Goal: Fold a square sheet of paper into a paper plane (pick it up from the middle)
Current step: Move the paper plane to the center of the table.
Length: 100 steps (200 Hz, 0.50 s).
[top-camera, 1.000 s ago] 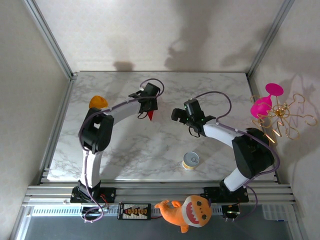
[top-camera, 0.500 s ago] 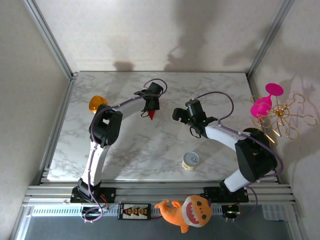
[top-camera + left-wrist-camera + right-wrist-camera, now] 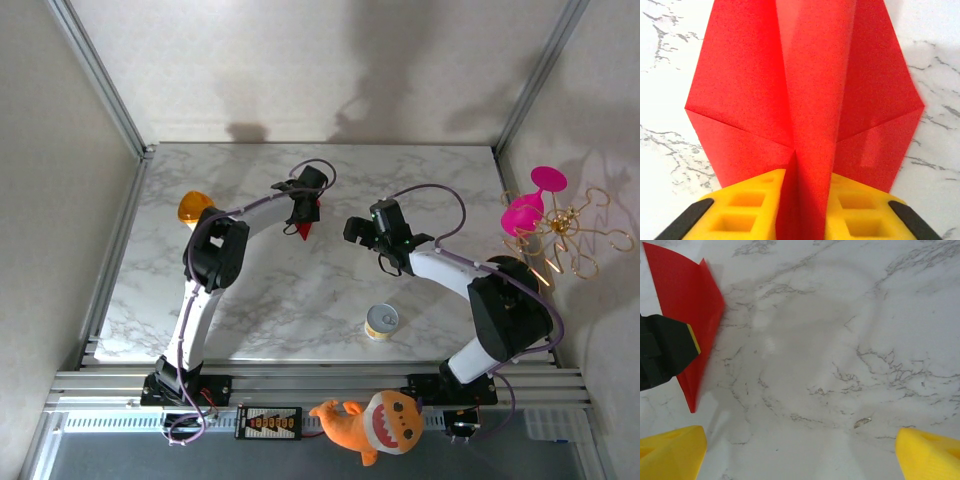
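Observation:
The paper plane (image 3: 805, 90), a red pointed dart, lies with its wings flat on the marble table (image 3: 260, 300) and its centre fold standing up. My left gripper (image 3: 807, 185) is opening around that fold, whose sprung-open layers touch a yellow finger (image 3: 747, 200) on each side. From above, the plane's red tip (image 3: 303, 231) pokes out below the left gripper (image 3: 303, 212). My right gripper (image 3: 358, 232) hovers open to the right of the plane, with bare marble between its yellow fingertips (image 3: 670, 447). Its wrist view has the plane (image 3: 685, 300) at the upper left.
A small yellow tin (image 3: 381, 321) stands near the front, right of centre. An orange object (image 3: 195, 207) sits at the left behind the left arm. A pink glass (image 3: 530, 205) and a gold wire stand (image 3: 572, 235) are off the right edge. An orange shark plush (image 3: 375, 420) lies on the front rail.
The left arm's elbow has swung right and slightly back, while its gripper stayed over the plane, shifting slightly back. The right gripper has barely moved.

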{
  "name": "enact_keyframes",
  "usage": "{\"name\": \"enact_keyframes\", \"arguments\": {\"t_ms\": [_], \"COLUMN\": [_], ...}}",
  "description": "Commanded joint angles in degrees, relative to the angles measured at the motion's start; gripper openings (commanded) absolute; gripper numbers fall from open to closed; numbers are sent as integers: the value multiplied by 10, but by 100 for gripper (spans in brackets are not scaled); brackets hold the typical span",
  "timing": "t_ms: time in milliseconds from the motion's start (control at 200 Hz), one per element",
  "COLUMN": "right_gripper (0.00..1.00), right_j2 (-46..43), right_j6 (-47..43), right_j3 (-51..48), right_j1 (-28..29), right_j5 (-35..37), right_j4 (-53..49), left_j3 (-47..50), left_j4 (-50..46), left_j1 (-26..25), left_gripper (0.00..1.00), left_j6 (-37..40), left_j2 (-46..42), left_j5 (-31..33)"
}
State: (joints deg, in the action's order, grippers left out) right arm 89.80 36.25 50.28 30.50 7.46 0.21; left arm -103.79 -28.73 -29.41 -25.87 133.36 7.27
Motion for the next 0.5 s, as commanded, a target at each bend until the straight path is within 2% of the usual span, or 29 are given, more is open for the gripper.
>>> {"name": "enact_keyframes", "arguments": {"t_ms": [0, 340, 496], "right_gripper": [97, 96, 96], "right_j2": [10, 19, 23], "right_j6": [8, 11, 12], "right_j3": [7, 11, 13], "right_j1": [-1, -2, -1], "right_j5": [-5, -11, -13], "right_j4": [1, -1, -1], "left_j3": [-17, -22, -23], "left_j4": [-23, -30, -31], "left_j1": [6, 5, 5], "left_gripper": [23, 35, 37], "left_j6": [12, 32, 41], "left_j2": [14, 32, 42], "left_j5": [-4, -17, -16]}}
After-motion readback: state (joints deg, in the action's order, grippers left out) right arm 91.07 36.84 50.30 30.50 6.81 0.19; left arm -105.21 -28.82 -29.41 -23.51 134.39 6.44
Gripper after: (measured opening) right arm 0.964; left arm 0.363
